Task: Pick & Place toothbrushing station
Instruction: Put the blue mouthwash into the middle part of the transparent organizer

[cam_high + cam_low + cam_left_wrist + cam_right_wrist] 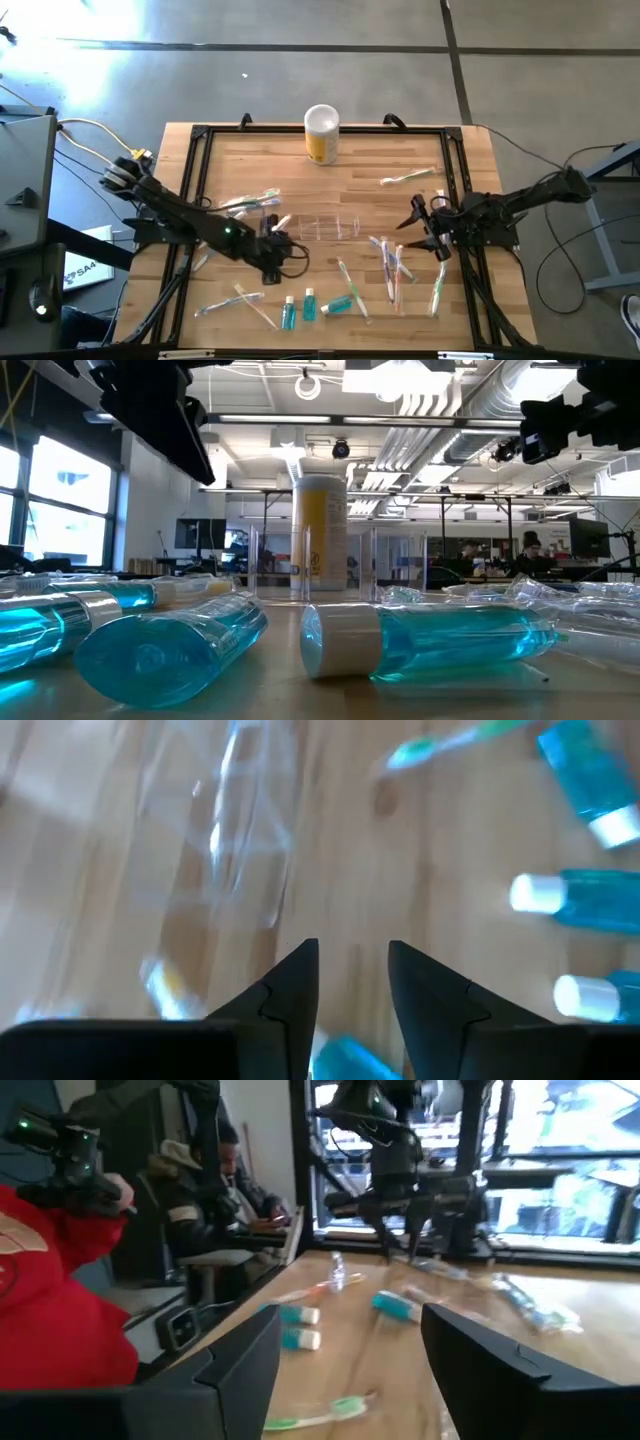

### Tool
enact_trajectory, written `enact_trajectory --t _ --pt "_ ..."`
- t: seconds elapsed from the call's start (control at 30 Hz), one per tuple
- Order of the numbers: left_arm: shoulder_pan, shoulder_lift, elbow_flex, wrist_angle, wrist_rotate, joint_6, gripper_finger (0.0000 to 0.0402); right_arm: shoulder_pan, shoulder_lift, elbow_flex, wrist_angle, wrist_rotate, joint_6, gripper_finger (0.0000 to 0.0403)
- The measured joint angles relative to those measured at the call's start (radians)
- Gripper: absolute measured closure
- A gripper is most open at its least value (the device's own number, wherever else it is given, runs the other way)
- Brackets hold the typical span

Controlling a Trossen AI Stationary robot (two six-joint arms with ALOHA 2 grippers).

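Right gripper (418, 222) hangs with fingers spread and empty, above the table's right side. Left gripper (277, 247), parted on nothing, sits nearer the clear holder (328, 227), which lies mid-table between them, long axis left-right.

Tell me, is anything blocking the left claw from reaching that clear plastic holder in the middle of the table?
Nothing visible. From above, the left gripper hovers just beside the clear holder, with only bare wood between. Wrapped toothbrushes lie off to the side.

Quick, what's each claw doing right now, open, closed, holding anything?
Left claw: open, holding nothing, over a teal item near the clear holder.
Right claw: open, empty.
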Motion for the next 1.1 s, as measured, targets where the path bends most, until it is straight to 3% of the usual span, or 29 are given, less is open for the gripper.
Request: enact_trajectory --t 0.17,0.4,0.6,0.83,1.1 --pt "-0.014 0.041 0.058 -0.188 -0.026 -0.297 0.0284 0.049 0.022 0.000 0.000 0.000 0.004 0.0169" --pt "-0.012 0.041 0.019 -0.159 -0.037 -0.698 0.0284 0.109 0.041 0.001 0.000 0.000 0.081 0.0169" --pt "-0.012 0.043 0.018 -0.137 -0.036 -0.824 0.0284 0.158 0.059 0.001 -0.001 0.003 0.082 0.0169" --pt "-0.012 0.136 0.016 -0.121 0.024 -0.949 0.0284 0.207 0.080 0.002 -0.003 0.004 0.082 0.0169" --pt "0.021 0.172 0.017 -0.123 0.038 -0.980 0.0284 0.247 0.087 0.002 0.000 0.035 0.082 0.0169"
